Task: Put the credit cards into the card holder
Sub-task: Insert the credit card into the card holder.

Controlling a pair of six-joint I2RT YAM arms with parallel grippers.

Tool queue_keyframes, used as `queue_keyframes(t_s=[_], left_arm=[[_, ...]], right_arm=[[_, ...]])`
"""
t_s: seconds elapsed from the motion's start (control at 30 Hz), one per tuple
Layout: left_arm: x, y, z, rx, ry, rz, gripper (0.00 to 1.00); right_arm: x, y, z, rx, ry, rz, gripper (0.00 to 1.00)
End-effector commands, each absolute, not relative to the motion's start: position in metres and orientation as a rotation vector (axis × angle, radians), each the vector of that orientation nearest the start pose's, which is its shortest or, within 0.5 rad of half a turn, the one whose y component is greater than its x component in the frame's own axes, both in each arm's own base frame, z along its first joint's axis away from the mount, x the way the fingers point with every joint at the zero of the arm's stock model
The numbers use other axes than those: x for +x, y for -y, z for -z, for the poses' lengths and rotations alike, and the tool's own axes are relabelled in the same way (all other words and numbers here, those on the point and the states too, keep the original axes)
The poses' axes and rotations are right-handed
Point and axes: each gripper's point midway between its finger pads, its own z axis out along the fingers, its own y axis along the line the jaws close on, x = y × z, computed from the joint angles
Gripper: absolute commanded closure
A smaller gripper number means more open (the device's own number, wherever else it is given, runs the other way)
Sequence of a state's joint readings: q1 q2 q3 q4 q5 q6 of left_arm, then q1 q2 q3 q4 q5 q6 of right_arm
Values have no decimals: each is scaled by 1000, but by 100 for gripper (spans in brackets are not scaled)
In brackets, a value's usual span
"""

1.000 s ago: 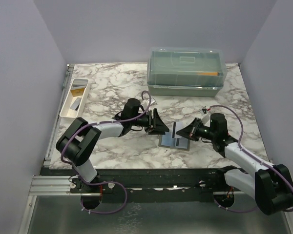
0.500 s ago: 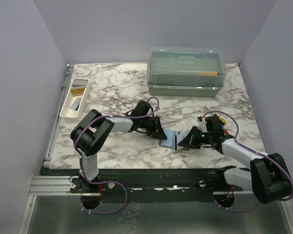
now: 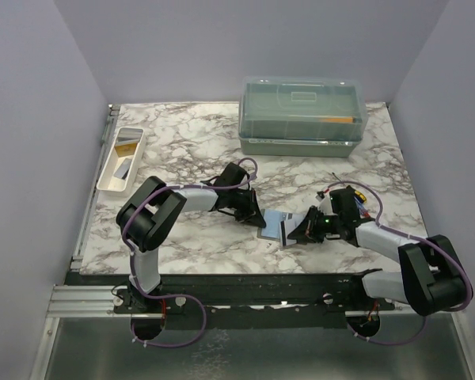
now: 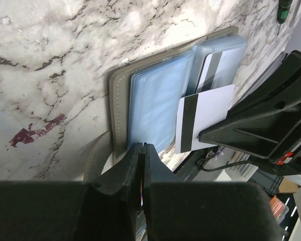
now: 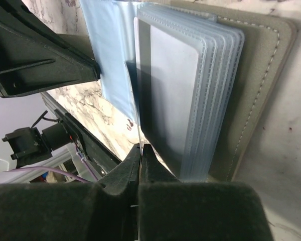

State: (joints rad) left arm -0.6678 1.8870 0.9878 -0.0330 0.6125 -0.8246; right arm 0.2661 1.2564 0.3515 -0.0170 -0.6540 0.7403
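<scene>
The card holder (image 3: 271,224) lies open near the table's front, grey-olive outside with blue-grey sleeves (image 4: 155,100). My left gripper (image 3: 250,210) is shut at the holder's left edge, its tips (image 4: 142,146) pinching the edge of a sleeve. My right gripper (image 3: 298,233) is shut on a silver-grey credit card with a black stripe (image 4: 205,118), its far end at the mouth of the sleeve stack. In the right wrist view that card shows edge-on (image 5: 139,135) beside the stacked sleeves (image 5: 205,95). More credit cards, gold (image 3: 127,143) and grey (image 3: 124,168), lie in the tray.
A long white tray (image 3: 109,176) stands at the back left. A big clear lidded box (image 3: 302,115) stands at the back. A slim screwdriver (image 4: 284,10) lies on the marble right of the holder. The table's front edge is just below the holder.
Both grippers have closed in on the card holder. The right one carried the silver-grey card down and toward the table's front to the sleeves. The left one moved onto the holder's left edge and shut.
</scene>
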Motion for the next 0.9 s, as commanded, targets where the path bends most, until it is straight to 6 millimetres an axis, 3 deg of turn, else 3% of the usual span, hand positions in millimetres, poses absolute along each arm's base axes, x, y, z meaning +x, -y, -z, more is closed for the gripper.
queue_keyframes(t_s=[0.0,0.57,0.87], left_arm=[[234,327,3,25,-2900,1072,94],[226,324,10,6,-2939,1049,97],[223,327,8,14,-2938,1059,98]], right_arm=[[199,-188,-36,259,-2583,-1226,100],[229,-191,-34,236,-2495,-1196,100],[225,-202,-30,245,-2460,-1308,99]])
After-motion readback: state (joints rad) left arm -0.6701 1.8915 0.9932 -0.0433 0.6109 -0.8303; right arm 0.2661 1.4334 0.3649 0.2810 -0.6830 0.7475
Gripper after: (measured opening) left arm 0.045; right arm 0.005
